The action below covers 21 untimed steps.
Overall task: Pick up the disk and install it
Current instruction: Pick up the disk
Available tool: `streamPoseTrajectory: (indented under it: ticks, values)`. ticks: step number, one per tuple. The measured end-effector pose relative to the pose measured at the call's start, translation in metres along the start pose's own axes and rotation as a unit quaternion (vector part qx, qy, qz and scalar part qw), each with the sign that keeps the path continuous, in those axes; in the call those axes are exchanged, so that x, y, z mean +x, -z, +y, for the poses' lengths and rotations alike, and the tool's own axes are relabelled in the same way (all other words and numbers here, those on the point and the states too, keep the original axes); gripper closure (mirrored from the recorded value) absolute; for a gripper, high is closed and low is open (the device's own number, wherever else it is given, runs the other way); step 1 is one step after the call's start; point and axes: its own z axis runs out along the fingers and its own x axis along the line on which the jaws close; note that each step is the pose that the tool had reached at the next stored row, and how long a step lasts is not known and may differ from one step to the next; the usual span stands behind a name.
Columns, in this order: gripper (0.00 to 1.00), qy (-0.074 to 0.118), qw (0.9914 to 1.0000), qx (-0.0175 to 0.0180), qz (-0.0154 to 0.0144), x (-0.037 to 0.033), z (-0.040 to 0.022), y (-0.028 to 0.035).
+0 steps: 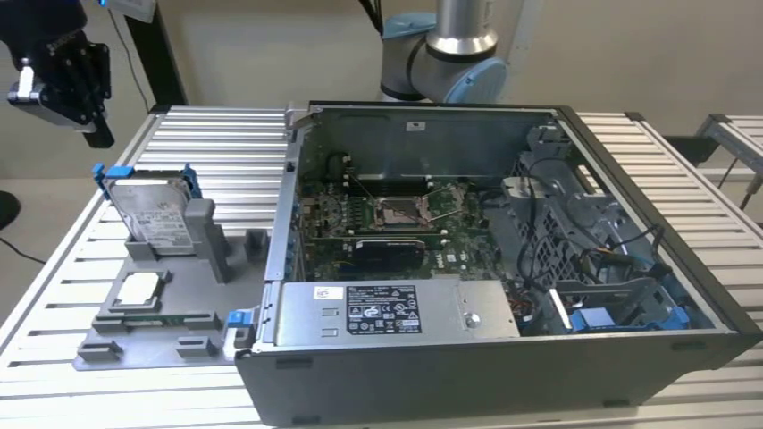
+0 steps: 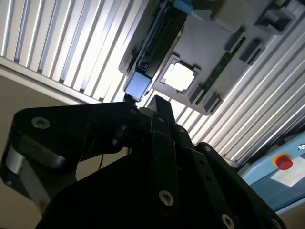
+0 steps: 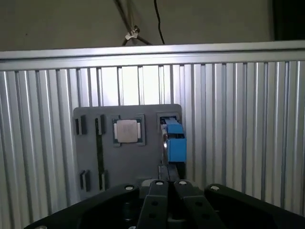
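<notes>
The disk [image 1: 155, 213], a silver-grey drive with a white label in a blue bracket, stands upright in a slot of the grey fixture plate [image 1: 141, 344] at the exterior view's left. My black gripper [image 1: 98, 136] hangs high above and behind it, well apart, fingers pointing down, shut and empty. In the first wrist view the disk [image 3: 173, 140] shows edge-on just beyond my gripper [image 3: 168, 168]. The second wrist view has the disk [image 2: 159, 40] edge-on beyond my gripper [image 2: 153, 102].
A small square silver chip [image 1: 138, 288] lies on the same plate. The open computer case [image 1: 394, 366] takes up the middle and right of the ribbed aluminium table [image 1: 214, 134], with a blue-tabbed drive bay [image 1: 608, 317] at its right. The arm's base [image 1: 453, 54] stands behind the case.
</notes>
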Motion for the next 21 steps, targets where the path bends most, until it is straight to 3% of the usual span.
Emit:
streamPoseTrajectory:
  ticks: [2, 3, 6, 7, 10, 15, 19, 21]
  values:
    - [1.0, 0.001, 1.0, 0.0, 0.0, 0.0, 0.0, 0.0]
    - [1.0, 0.002, 1.0, -0.0001, -0.0019, 0.0002, 0.0, 0.0]
    - [1.0, 0.003, 0.99976, -0.0005, -0.0217, 0.0001, 0.0, -0.0003]
    - [1.0, 0.003, 0.99966, -0.0006, -0.0259, 0.0001, -0.0001, -0.0004]
    - [1.0, 0.003, 0.99968, -0.0007, -0.0253, 0.0001, -0.0001, -0.0007]
    - [1.0, 0.007, 0.99983, -0.0107, -0.0133, 0.0001, 0.0, -0.0009]
    - [1.0, 0.034, 0.99928, -0.011, -0.0124, 0.0001, 0.0, -0.0013]
    - [1.0, 0.038, 0.99914, -0.0111, -0.0124, 0.0001, 0.0, -0.0012]
